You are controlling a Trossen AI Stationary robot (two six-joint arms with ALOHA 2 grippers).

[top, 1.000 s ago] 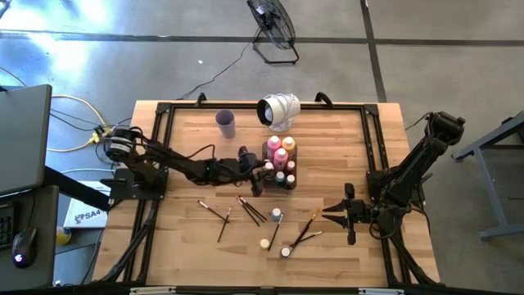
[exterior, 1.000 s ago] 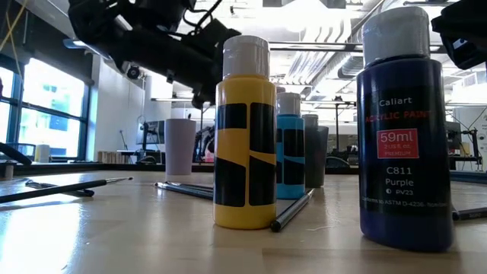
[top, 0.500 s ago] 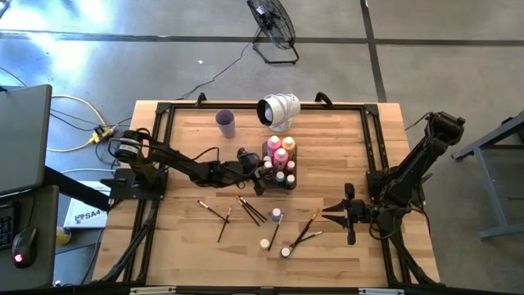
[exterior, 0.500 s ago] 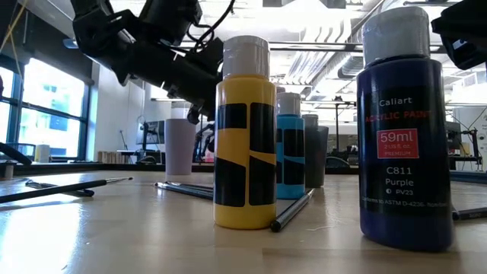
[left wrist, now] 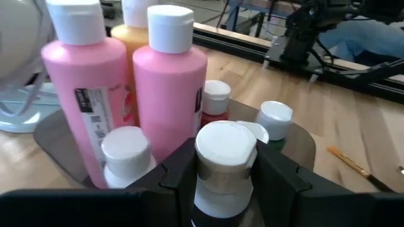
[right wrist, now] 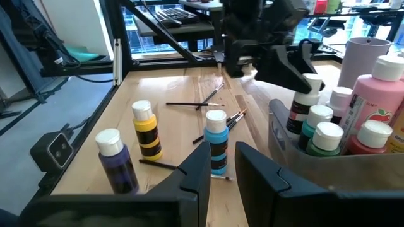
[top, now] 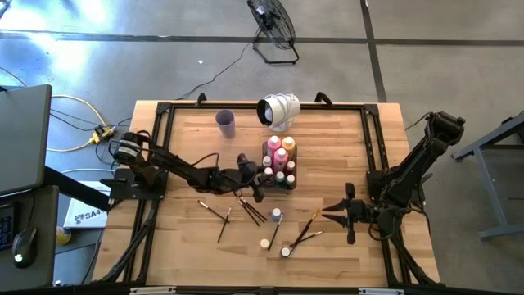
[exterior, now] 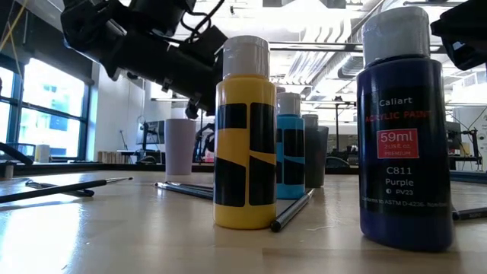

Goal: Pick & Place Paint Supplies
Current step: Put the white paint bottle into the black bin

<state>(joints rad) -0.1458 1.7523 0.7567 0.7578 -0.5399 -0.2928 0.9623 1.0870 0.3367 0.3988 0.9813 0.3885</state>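
Observation:
My left gripper [top: 259,182] [left wrist: 224,180] is shut on a tiny white-capped paint bottle [left wrist: 225,148] at the near edge of the clear grey tray [left wrist: 55,129] [top: 271,146]. Two tall pink bottles [left wrist: 169,94] and an orange one [top: 288,146] stand in that tray with other small bottles. Loose on the table are a blue bottle [top: 277,215] [right wrist: 216,142], a yellow one [top: 265,243] [exterior: 245,129] and a purple one [top: 285,252] [exterior: 399,129]. Several paintbrushes [top: 250,210] lie around them. My right gripper [top: 332,213] [right wrist: 224,162] waits at the right with a narrow empty gap between its fingers.
A lilac cup [top: 226,123] [exterior: 180,146] and a white round fan [top: 278,111] stand at the back of the table. A black frame [top: 377,172] borders the wooden top. More brushes [top: 304,229] lie between the loose bottles and my right gripper.
My left arm has shifted a little toward the table's front beside the tray, still holding the small bottle. The right arm has stayed put.

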